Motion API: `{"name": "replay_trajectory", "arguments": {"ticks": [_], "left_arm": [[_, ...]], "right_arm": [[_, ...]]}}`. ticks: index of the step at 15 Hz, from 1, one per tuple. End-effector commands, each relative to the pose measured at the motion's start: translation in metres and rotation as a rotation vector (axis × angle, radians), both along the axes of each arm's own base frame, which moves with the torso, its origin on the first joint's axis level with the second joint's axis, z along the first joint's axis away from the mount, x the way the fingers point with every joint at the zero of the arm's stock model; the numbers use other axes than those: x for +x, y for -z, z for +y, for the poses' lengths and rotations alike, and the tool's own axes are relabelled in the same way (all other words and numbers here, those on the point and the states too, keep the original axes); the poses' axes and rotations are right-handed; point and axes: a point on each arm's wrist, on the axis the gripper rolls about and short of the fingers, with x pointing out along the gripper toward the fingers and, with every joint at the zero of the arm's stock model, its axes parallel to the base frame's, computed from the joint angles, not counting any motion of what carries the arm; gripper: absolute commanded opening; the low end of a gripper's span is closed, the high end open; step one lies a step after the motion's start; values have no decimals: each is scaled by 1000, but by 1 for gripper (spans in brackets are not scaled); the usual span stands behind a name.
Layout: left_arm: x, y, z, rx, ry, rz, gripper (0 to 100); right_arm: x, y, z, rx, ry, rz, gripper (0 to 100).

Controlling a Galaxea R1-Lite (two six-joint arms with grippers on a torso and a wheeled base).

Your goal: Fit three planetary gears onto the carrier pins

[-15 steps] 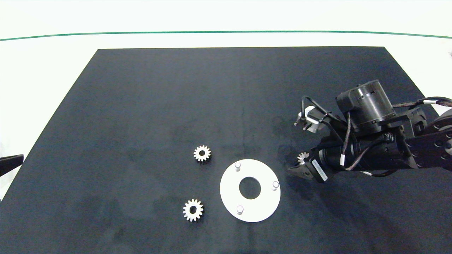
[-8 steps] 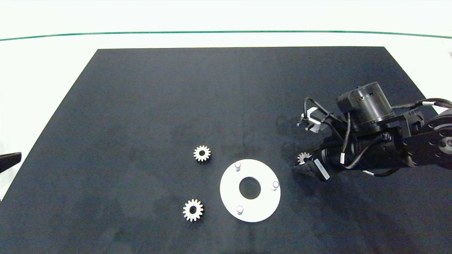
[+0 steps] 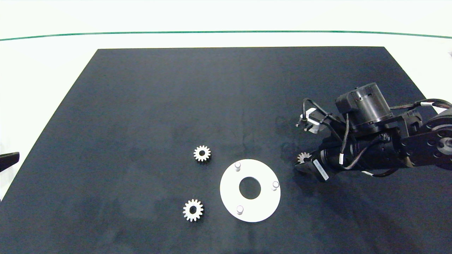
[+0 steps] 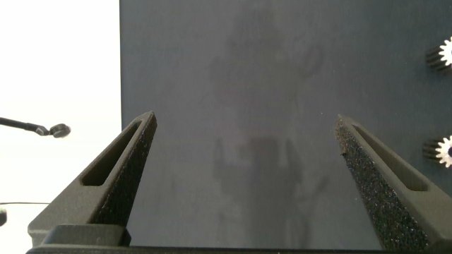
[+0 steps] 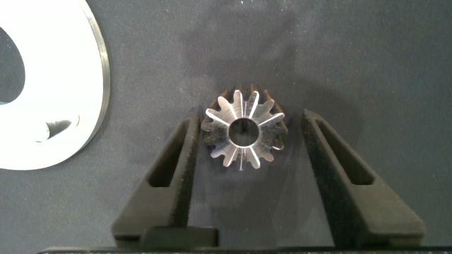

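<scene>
The planetary gear [image 5: 244, 132] lies flat between the spread jaws of the right gripper [image 5: 247, 137], at 3 o'clock of the white disc [image 3: 229, 188]; the jaws should close evenly on its teeth. The left gripper [image 4: 247, 144] rests spread at 9 o'clock.

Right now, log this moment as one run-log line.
right end effector: open, straddling third gear on mat, right of carrier disc | left end effector: open, parked at left edge | pins: all bare | two gears loose left of disc

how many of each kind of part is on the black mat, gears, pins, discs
planetary gears: 3, two lying loose to the left of the disc, one between the fingers of the right end effector
carrier pins: 3, all bare
white disc: 1
total: 7
</scene>
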Motion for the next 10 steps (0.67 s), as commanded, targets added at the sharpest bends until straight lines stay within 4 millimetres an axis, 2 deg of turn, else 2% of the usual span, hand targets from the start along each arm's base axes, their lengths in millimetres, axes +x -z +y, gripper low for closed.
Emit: {"name": "replay_trajectory", "arguments": {"ticks": [1, 10], "left_arm": [[0, 1, 0, 1, 0, 5, 100], [-1, 1, 0, 1, 0, 4, 100]], "right_arm": [[-1, 0, 0, -2, -3, 0, 51], [2, 5, 2, -10, -3, 17, 33]]}}
